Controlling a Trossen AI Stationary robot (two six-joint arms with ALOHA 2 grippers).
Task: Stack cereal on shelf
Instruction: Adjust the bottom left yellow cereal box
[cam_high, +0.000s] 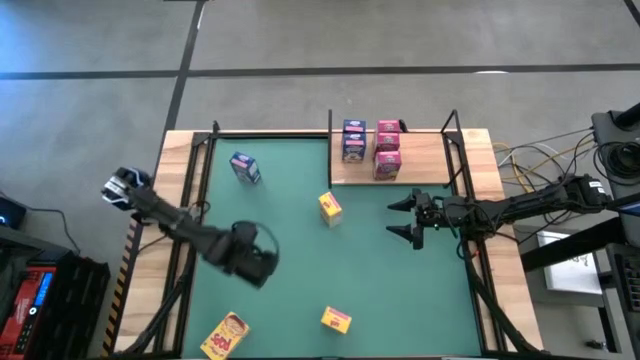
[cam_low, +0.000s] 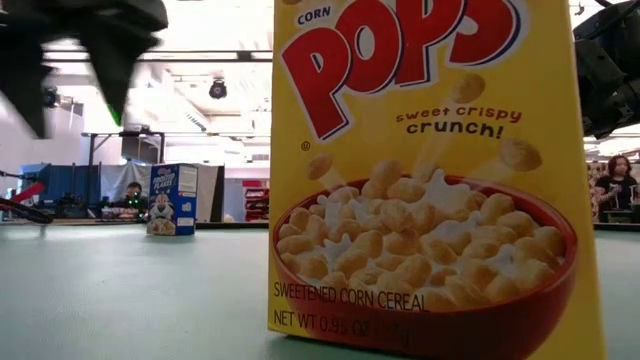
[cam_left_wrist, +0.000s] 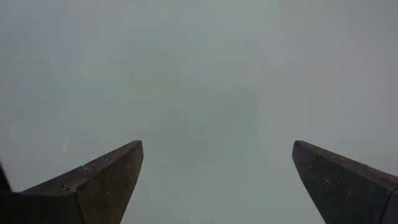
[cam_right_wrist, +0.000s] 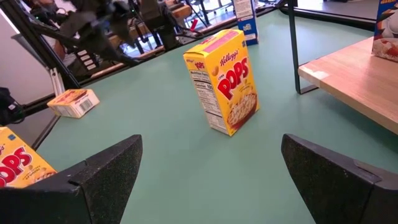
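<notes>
The light-wood shelf stands at the mat's far right, with two blue cereal boxes and pink ones on it. On the green mat, one blue box stands far left. A yellow Pops box stands upright mid-table and another near the front edge. A yellow-red box lies flat front left. My left gripper points down over bare mat, open, with nothing between its fingers. My right gripper is open and level just in front of the shelf, facing the middle yellow box.
Thin black posts edge the shelf, and its near corner stands close beside my right gripper. The front yellow box fills the low view. Bare mat lies between the boxes at centre. Cables lie off the table to the right.
</notes>
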